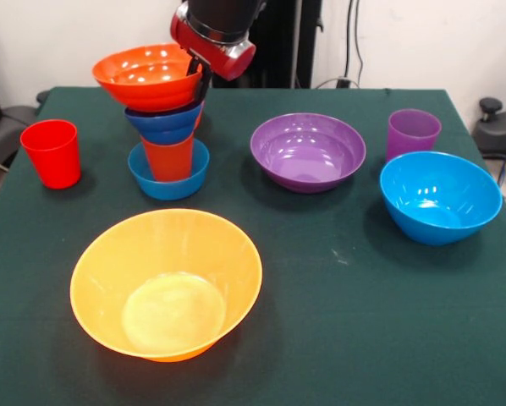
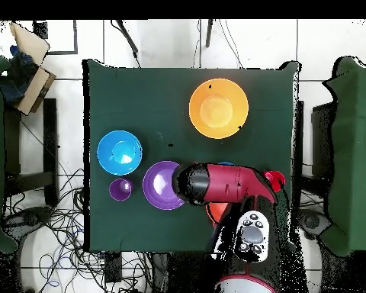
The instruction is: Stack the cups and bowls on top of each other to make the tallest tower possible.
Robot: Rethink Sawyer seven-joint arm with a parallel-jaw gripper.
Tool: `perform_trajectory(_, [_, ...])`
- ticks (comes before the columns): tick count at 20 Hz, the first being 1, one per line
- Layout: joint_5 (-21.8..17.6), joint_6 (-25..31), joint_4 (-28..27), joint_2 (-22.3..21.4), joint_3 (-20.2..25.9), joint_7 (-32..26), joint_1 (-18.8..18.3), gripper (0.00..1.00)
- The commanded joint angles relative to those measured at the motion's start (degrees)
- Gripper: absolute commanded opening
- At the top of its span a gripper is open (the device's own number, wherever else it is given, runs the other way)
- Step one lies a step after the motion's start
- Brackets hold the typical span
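My gripper [image 1: 200, 80] grips the right rim of the red-orange bowl [image 1: 147, 76], one black finger inside and one outside. This bowl sits slightly tilted on a stack: a dark blue small bowl [image 1: 164, 123] on an orange-red cup [image 1: 168, 156], which stands in a small light blue bowl [image 1: 168, 173]. The big yellow-orange bowl [image 1: 167, 283] stands alone at the front, empty. The red cup [image 1: 52, 152] stands left, the purple bowl [image 1: 308, 152], purple cup [image 1: 414, 134] and large light blue bowl [image 1: 439, 196] right. In the overhead view my arm [image 2: 224, 183] hides the stack. The small orange bowl is not clearly seen.
The dark green table [image 1: 338, 338] ends close behind the stack. Overhead, the yellow-orange bowl [image 2: 218, 108], light blue bowl [image 2: 119, 152], purple bowl [image 2: 159, 185], purple cup [image 2: 120, 189] and red cup [image 2: 274, 180] show. Cables lie on the floor around the table.
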Motion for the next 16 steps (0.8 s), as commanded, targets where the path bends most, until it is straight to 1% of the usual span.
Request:
perform_trajectory(1, [-1.03, -0.55, -4.28, 2.81, 7.39, -2.14, -0.23, 0.00])
perform_trajectory(9, [-0.29, -1.11, -4.64, 2.46, 9.01, -3.04, -1.33, 0.00])
perform_trajectory(16, [-0.38, -1.31, -4.71, 2.40, 9.43, -2.67, -1.65, 0.00])
